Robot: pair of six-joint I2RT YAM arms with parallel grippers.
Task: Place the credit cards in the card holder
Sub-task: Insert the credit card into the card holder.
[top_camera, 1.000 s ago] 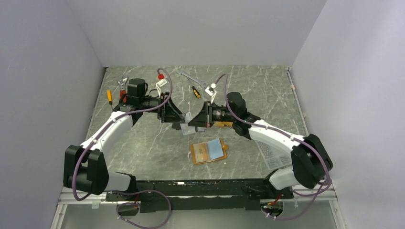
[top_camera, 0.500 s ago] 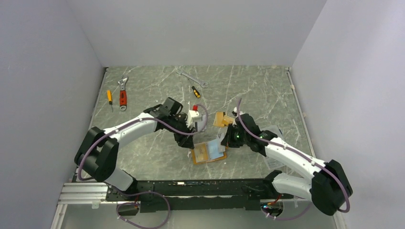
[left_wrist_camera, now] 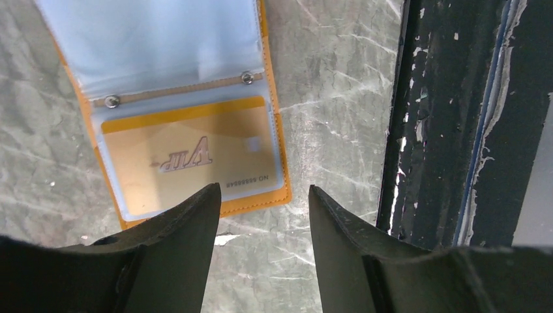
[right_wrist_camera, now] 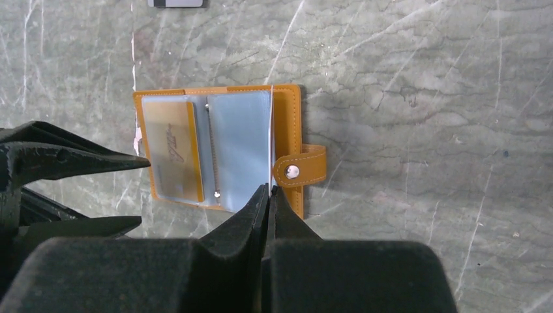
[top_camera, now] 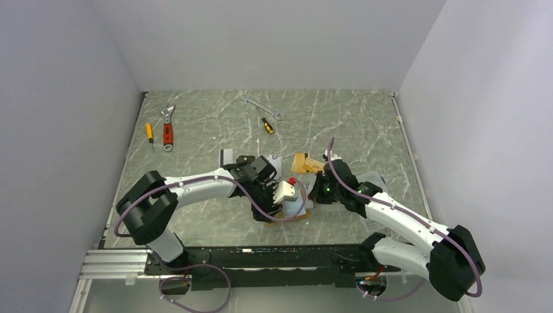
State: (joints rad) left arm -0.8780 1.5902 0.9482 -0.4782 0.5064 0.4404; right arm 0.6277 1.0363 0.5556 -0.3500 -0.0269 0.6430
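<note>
Left claw (left_wrist_camera: pixel 264 193) moved over open card holder (right_wrist_camera: pixel 287 117), jaws apart, right claw (right_wrist_camera: pixel 269 191) pinching credit card (right_wrist_camera: pixel 270 137) edge-on

credit card (left_wrist_camera: pixel 186 153) in card holder (right_wrist_camera: pixel 287 117) | card holder on table (top_camera: pixel 358 124) | wrench (top_camera: pixel 168 129) behind-left

Looks like a robotics lab test cell: plain pale walls (top_camera: pixel 65 98) box in a marble-patterned worktop (top_camera: pixel 365 124). The left arm (top_camera: pixel 195 186) and right arm (top_camera: pixel 398 218) sit on a black rail (top_camera: pixel 261 261) at the bottom, and an adjustable wrench (top_camera: pixel 168 128) and spanner (top_camera: pixel 261 106) lie toward the upper left.
</note>
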